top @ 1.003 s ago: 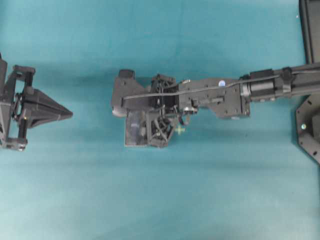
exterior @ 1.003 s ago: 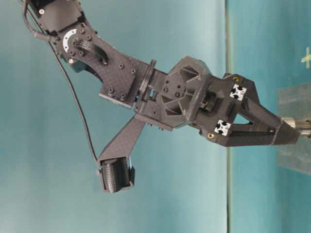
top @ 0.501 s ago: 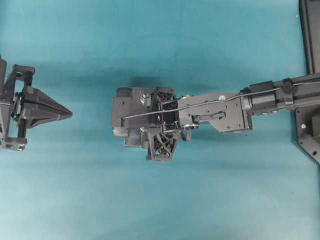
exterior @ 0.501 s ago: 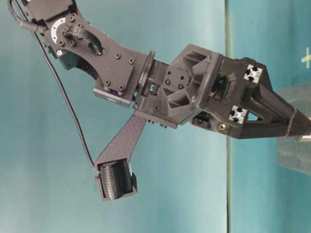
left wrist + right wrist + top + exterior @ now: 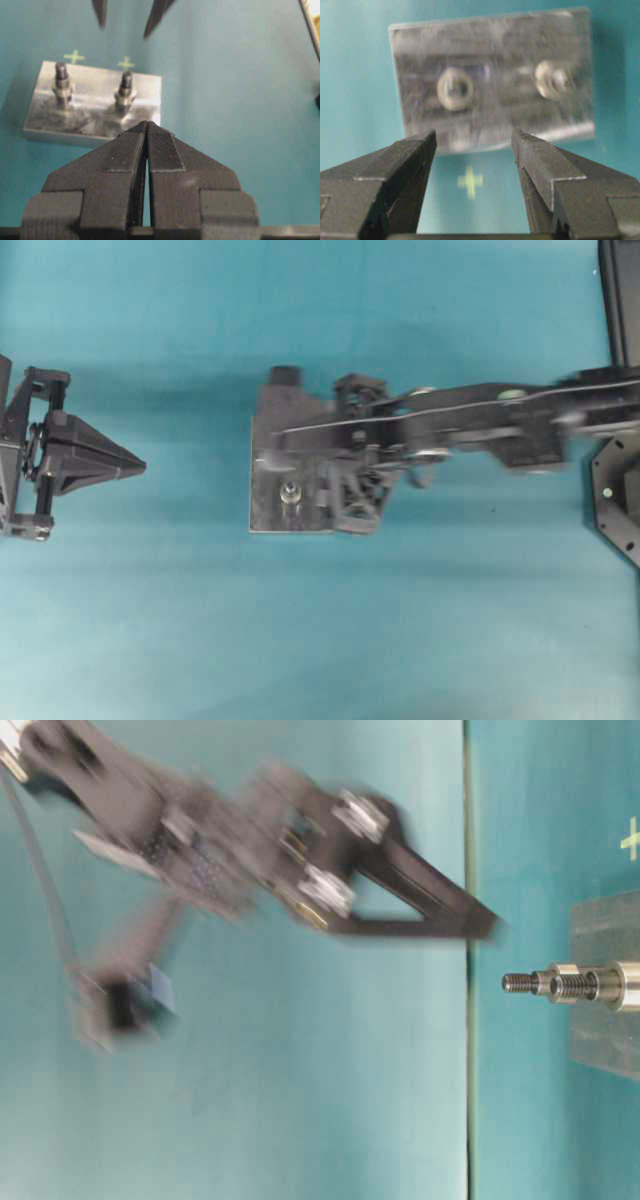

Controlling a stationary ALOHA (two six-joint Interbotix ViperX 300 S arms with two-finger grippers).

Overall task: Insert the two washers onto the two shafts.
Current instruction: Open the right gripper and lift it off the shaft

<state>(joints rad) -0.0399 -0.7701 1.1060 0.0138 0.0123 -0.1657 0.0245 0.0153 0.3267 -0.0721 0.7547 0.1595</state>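
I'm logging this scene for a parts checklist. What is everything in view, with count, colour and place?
Metal base block: one, silver-grey, mid-table on the cloth.
Threaded steel shafts: two, silver, upright side by side on the block; the second stands nearer the block's right end in the left wrist view. Each carries a collar part-way up; whether that is the washer cannot be told.
Teal cloth table cover: one, under everything.
Yellow-green cross marks: at least two, on the cloth beside the block.
Black plate: one, right edge of the overhead view.
Left gripper: one, black, shut, at the left, empty.
Right gripper: one, black, open, above the block, blurred.
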